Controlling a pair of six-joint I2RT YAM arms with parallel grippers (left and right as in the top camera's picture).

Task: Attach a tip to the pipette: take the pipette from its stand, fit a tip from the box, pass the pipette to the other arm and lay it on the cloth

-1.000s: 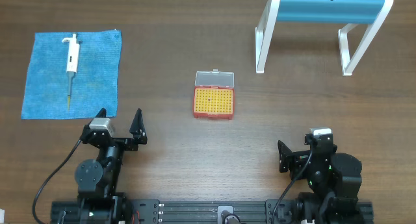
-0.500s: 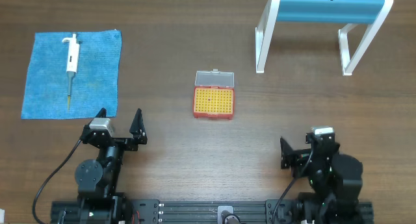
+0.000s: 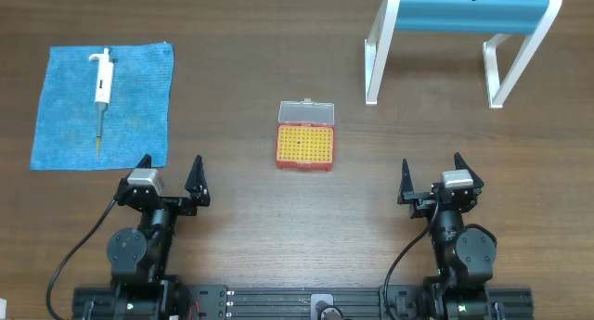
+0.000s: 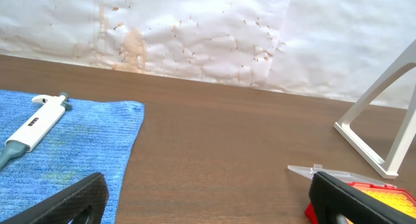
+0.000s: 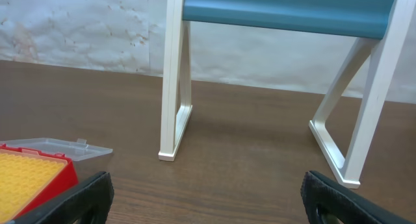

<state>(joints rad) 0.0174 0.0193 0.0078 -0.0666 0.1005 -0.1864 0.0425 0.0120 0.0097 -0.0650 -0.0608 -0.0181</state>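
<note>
Pipette (image 3: 101, 79) lies flat on the blue cloth (image 3: 56, 125), well ahead of your left gripper (image 3: 170, 174) and out past its left jaw. It has a white, slim body with a plunger knob at the far end. A thin shaft points back toward the arm and ends in a yellowish tip.

Your left jaws are spread wide and hold nothing. Your right gripper (image 3: 432, 174) is the same: jaws wide apart and empty.

The tip box (image 3: 304, 146) sits on the dark wood-grain table (image 3: 278, 60), ahead of both grippers and between them, inside the left gripper's right jaw and the right gripper's left jaw. It is a red tray packed with a grid of yellow tips, and its clear lid is folded open on the far side.

The stand (image 3: 464, 14) is straight ahead of your right jaws and well apart from them. It has flat white angled legs under a rounded teal bar.

From above you get the pipette's full length and the cloth's rectangular outline. The left wrist view gives you the cloth's ribbed weave and the pipette's knob end close up. The right wrist view shows the feet of the stand's legs resting on the table, with a crinkled white wall behind.
</note>
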